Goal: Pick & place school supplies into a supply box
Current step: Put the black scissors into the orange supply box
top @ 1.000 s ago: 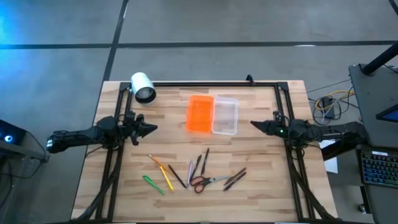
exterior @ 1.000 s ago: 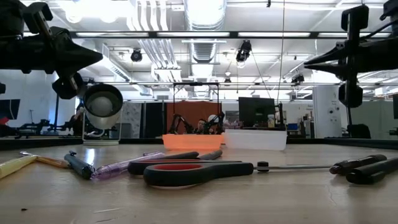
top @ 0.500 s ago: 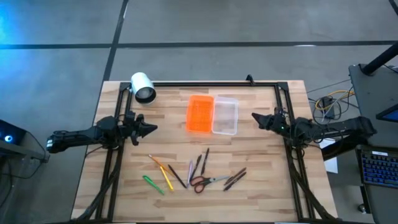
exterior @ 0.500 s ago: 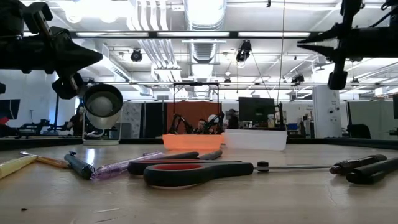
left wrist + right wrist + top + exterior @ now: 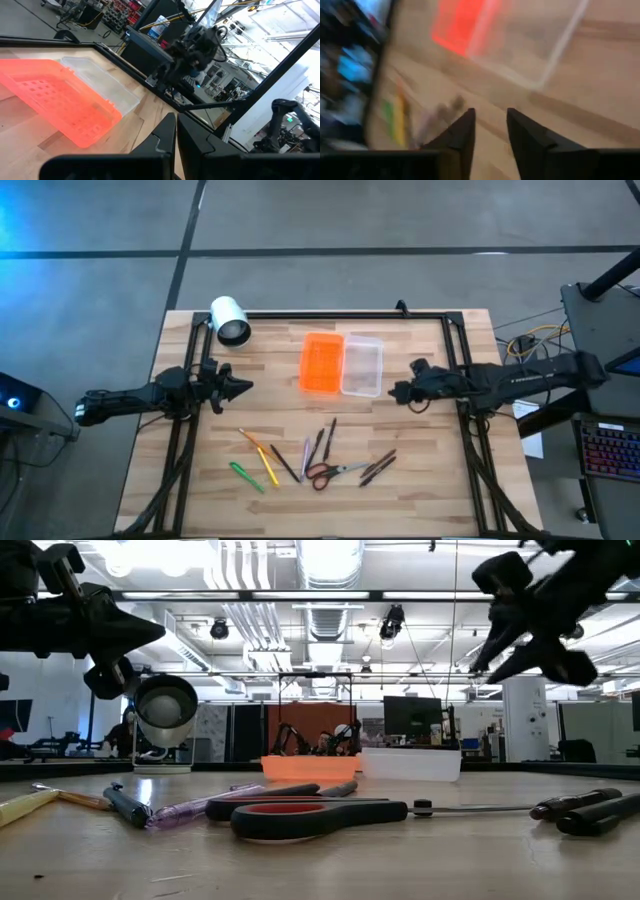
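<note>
Wooden table (image 5: 420, 470): box (image 5: 361, 366) is seen empty, pens (image 5: 300, 458) scattered nearby; right claw (image 5: 397, 393) parted beside box, left claw (image 5: 245, 387) closed.

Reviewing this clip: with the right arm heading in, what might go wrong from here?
1. The pens and pencils lie fanned close together around the scissors, so the right tool, fingers apart and empty, may catch two or nudge neighbours.
2. It hangs beside the clear tray; a low swing might shove the tray and the orange one.

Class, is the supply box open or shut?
Open: the orange tray lies flat beside the clear tray, which looks empty.
</note>
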You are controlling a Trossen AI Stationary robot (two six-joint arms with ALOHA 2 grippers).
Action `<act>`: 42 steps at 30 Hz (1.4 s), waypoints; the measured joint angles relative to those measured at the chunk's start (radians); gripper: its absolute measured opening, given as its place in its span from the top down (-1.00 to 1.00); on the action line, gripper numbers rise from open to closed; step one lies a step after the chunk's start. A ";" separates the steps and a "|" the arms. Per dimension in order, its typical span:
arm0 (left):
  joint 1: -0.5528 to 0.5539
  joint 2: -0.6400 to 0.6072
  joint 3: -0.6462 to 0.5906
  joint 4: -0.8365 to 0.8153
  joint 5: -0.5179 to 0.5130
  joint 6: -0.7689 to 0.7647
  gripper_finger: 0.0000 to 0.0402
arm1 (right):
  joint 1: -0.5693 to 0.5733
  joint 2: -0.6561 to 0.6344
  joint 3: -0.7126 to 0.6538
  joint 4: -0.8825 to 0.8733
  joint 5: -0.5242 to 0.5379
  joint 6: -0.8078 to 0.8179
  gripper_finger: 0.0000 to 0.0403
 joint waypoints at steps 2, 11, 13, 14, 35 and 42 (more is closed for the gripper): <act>0.000 0.000 0.000 0.000 0.000 0.000 1.00 | 0.005 0.061 0.071 -0.103 -0.055 -0.069 0.30; 0.000 0.000 0.000 0.000 0.000 0.000 1.00 | 0.060 0.307 0.202 -0.217 -0.292 -0.355 0.07; 0.000 0.000 0.000 0.000 0.000 0.000 1.00 | 0.060 0.353 0.214 -0.211 -0.317 -0.333 0.08; 0.000 0.000 0.000 0.000 0.000 0.000 1.00 | 0.059 0.374 0.219 -0.207 -0.327 -0.323 0.09; 0.000 0.003 0.000 0.050 -0.281 -0.550 1.00 | 0.094 0.743 0.523 -0.166 -0.374 -0.658 0.13; -0.024 0.002 0.006 0.151 -0.183 -0.502 1.00 | 0.143 0.839 0.634 -0.190 -0.367 -0.757 0.13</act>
